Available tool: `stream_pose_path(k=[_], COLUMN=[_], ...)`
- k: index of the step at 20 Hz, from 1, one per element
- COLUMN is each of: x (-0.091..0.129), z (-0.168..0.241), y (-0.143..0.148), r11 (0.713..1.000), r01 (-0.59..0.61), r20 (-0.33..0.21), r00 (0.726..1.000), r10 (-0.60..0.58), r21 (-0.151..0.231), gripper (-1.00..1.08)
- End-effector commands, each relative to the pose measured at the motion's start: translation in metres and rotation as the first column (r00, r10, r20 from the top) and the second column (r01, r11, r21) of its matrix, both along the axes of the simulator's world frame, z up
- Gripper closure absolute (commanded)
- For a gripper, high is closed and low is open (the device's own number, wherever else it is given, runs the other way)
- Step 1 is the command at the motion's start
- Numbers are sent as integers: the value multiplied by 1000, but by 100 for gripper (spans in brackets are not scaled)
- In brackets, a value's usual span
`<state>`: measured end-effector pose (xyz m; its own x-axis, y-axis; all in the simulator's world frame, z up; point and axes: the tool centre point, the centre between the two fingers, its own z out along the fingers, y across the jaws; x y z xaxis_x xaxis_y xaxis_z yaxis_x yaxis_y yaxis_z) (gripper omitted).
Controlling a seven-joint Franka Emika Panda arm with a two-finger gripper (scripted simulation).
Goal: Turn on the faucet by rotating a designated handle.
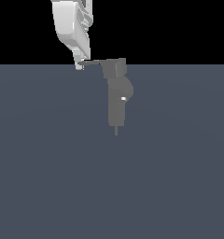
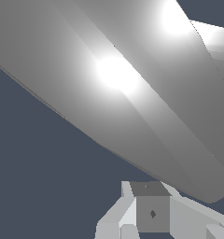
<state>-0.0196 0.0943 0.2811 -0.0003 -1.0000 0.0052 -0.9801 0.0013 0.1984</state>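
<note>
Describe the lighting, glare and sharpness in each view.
Exterior view: flat, even light, no cast shadows, black band above the floor; the faucet shows one tiny white spot, edges look coarse. Wrist view: the handle fills the frame with two blown-out glare patches; the tool is sharp, evenly lit.

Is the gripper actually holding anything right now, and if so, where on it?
Cannot be told. The gripper sits at the thin outer tip of the handle, far from its hub on the faucet, but neither view shows whether it grips the tip.

Flat, dim render — bright glare patches on the handle (image 2: 132,93) close-up.
</note>
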Motion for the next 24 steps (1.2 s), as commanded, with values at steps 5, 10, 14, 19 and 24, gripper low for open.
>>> stream_pose_path(k=[5, 10, 14, 19, 24], x=[-18, -31, -42, -56, -59], z=[6, 9, 12, 16, 13], y=[-20, -32, -41, -53, -60], r11=[1000, 1000, 1000, 1000, 1000], r01=[8, 8, 7, 6, -4], r20=[0, 1, 1, 2, -5], r00=[1000, 1000, 1000, 1000, 1000], r10=[-8, -8, -7, -6, 4], r21=[-1, -1, 0, 1, 0], gripper=[108, 108, 108, 108, 108])
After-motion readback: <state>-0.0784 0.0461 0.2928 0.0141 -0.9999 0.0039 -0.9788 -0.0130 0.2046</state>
